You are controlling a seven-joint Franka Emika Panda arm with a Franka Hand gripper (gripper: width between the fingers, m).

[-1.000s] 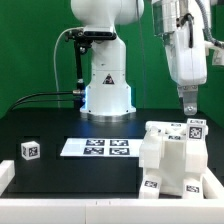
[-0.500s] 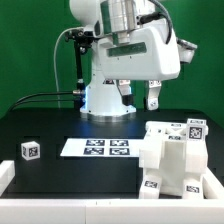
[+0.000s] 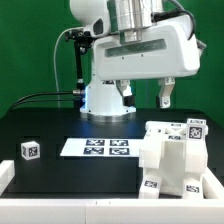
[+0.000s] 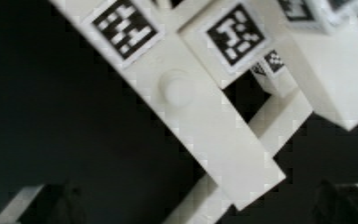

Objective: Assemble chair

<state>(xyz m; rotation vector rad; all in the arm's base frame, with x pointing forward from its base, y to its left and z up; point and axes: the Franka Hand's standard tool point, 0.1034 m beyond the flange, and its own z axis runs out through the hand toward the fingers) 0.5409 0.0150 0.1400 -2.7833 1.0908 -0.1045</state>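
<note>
Chair: the blocky white plastic chair assembly [image 3: 170, 158] stands at the lower right of the exterior view on the black table [image 3: 60, 125], square black-and-white tags showing on its top and front faces.
Chair close up: the wrist view shows flat white plastic pieces [image 4: 202, 120] bearing tags, lying slantwise over the dark surface; which part of the chair they are, I cannot tell.
Loose part: a small white plastic cube with a tag [image 3: 30, 150] sits at the lower left of the exterior view, well apart from the chair.
Marker board: the thin flat white marker board [image 3: 98, 147] lies between the cube and the chair, near the chair's left side.
Gripper: the two-finger gripper [image 3: 143, 92] hangs at upper centre-right, above and behind the chair, its fingers spread wide with nothing between them.
In the way: the white arm's base [image 3: 108, 85] stands behind the marker board; the wide white wrist housing [image 3: 140, 50] covers much of the green backdrop [image 3: 30, 50].
</note>
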